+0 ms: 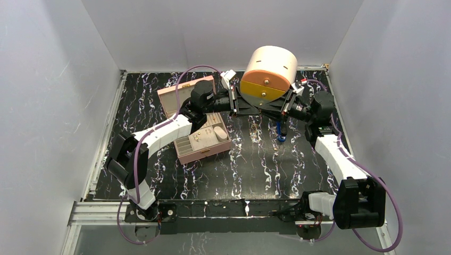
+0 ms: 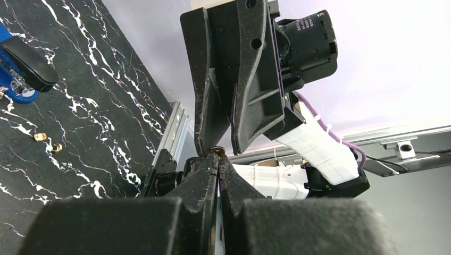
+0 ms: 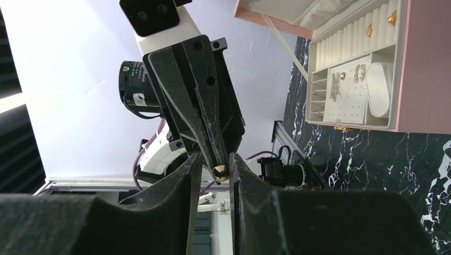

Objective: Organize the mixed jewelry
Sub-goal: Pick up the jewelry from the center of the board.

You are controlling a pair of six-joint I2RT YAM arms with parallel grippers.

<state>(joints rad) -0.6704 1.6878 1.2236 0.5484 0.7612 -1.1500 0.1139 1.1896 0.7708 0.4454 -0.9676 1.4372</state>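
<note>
Gold piece (image 3: 220, 171) of the mixed jewelry, tiny and rounded: pinched at the very tip of the left gripper (image 2: 218, 162), whose jaws are pressed together on it.

Right gripper (image 3: 215, 159): meets the left one tip to tip. Its jaws are partly apart, one on each side of the piece. The piece lies against one jaw and a gap shows at the other; whether they press it cannot be told.

Loose gold pieces (image 2: 40, 136), two: on the black marbled table (image 2: 95, 79), well to the side of the left jaws, near a blue object (image 2: 16, 93).

Pink box (image 3: 420, 79), open: well beyond the right jaws. It holds sparkling earrings (image 3: 337, 85) on a white pad and gold studs (image 3: 393, 18) in ribbed rolls.

Cream and orange drum (image 1: 268, 71): behind both sets of jaws in the top view.
</note>
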